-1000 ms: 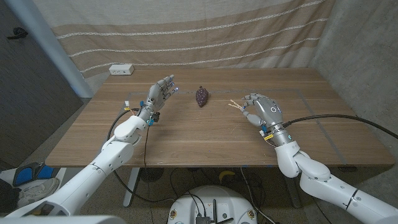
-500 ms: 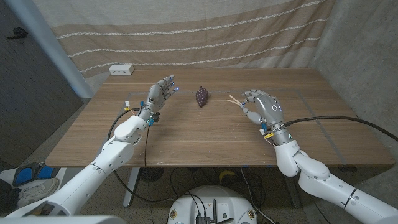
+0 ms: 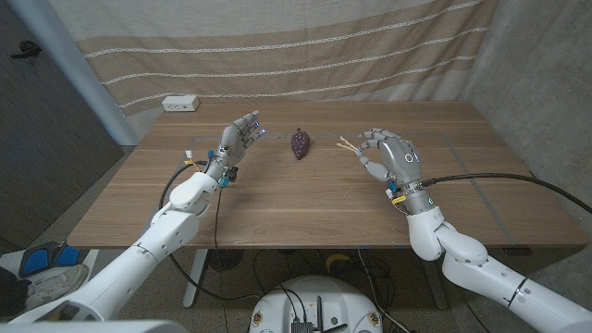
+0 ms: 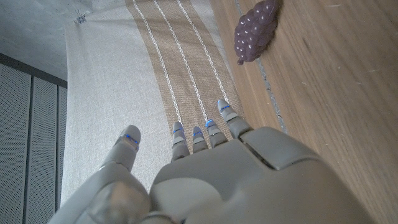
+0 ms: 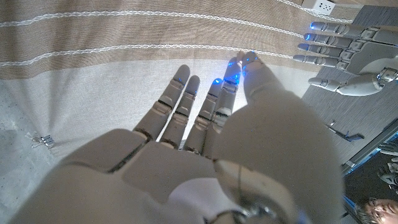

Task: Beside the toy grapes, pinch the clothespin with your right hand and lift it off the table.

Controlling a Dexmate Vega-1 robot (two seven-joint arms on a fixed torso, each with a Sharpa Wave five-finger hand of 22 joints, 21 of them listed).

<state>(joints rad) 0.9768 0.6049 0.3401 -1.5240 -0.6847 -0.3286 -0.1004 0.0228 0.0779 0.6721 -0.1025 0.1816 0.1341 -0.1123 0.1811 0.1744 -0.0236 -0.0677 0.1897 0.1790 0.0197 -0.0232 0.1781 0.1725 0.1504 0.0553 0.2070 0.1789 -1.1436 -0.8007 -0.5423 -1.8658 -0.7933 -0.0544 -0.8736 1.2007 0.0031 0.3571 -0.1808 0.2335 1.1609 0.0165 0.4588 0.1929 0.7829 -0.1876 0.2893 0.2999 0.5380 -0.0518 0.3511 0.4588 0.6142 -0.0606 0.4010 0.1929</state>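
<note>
From the head view, your right hand (image 3: 390, 159) is raised over the table's (image 3: 305, 199) right half, thumb and a finger pinching the clothespin (image 3: 348, 145), whose pale wooden legs stick out toward ten o'clock from the fingertips. The toy grapes (image 3: 300, 142) sit on the wood at about nine o'clock from the clothespin, near it but apart. You have open wood on all sides of the right hand: the right table edge is well off at three o'clock, the near edge well off at six o'clock. Compared with a second ago, the right hand has risen and drifted toward the far edge, carrying the clothespin with it; the grapes and your left hand have stayed where they were. Your left hand (image 3: 237, 141) holds nothing, fingers spread and pointing toward one o'clock, at nine o'clock from the grapes, with a white power strip (image 3: 181, 104) near the far left corner beyond it. In the left wrist view, the left hand (image 4: 205, 174) shows its palm with fingers apart, and the toy grapes (image 4: 255, 30) lie on the wood past the fingertips, clear of them. In the right wrist view, the right hand (image 5: 205, 143) reaches toward the striped curtain (image 5: 93, 37), fingers close together; the clothespin is hidden there, and the left hand (image 5: 339, 46) shows beyond with straight fingers.
</note>
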